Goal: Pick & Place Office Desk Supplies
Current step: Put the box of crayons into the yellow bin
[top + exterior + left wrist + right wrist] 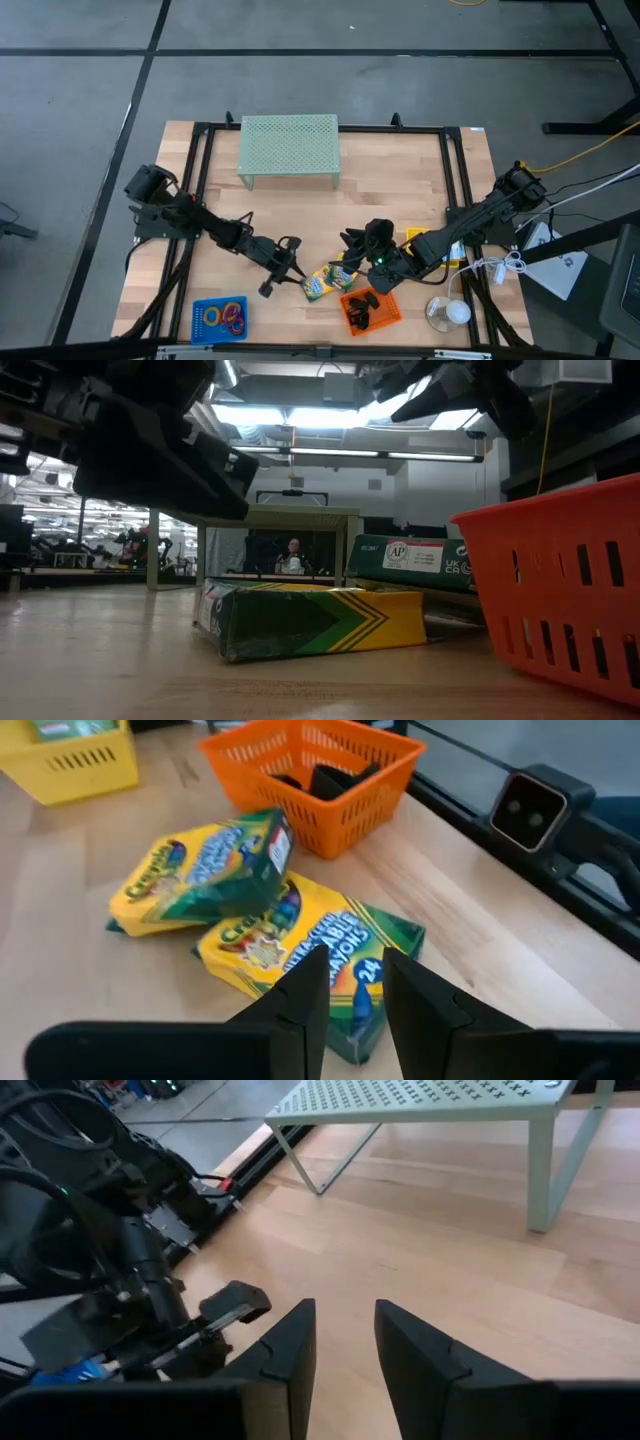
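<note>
crayon box (310,620), orange basket (560,590) beside

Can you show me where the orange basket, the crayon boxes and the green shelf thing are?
orange basket (345,805): left wrist view, on its slotted front wall.
crayon boxes (205,870): left wrist view, on the upper box's printed face.
green mesh riser (289,145): high view, on the middle of its perforated top.

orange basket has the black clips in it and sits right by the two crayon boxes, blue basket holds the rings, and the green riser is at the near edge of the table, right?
One slip: the high view shows the green riser at the table's far edge. The rest holds.
</note>
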You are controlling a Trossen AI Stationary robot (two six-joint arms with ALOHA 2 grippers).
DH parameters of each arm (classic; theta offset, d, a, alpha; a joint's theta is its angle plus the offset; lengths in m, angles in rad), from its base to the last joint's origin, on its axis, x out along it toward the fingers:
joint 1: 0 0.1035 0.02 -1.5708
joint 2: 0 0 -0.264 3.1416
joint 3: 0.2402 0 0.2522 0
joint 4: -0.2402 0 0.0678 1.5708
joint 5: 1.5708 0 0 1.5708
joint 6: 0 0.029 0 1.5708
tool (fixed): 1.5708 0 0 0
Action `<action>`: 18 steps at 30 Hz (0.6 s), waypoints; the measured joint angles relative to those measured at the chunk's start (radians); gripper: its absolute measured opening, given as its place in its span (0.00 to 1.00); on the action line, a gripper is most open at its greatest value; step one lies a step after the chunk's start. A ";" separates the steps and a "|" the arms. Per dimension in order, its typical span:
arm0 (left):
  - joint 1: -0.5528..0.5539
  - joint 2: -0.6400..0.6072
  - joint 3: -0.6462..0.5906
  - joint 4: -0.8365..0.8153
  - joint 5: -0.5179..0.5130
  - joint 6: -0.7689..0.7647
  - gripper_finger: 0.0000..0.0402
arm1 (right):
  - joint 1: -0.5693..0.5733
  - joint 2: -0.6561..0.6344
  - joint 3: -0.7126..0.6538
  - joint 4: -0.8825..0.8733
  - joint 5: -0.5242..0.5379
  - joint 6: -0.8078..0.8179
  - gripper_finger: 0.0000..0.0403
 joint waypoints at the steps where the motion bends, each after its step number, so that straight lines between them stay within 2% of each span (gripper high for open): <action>1: 0.004 0.009 0.000 0.005 0.012 0.000 0.22 | -0.001 0.001 0.000 -0.001 0.001 0.000 0.27; 9: 0.007 0.065 0.000 0.076 0.028 0.005 0.15 | -0.015 0.000 0.000 0.007 0.010 0.000 0.27; 18: 0.036 0.067 0.000 0.086 0.044 0.007 0.02 | -0.023 0.000 0.000 0.007 0.007 -0.001 0.27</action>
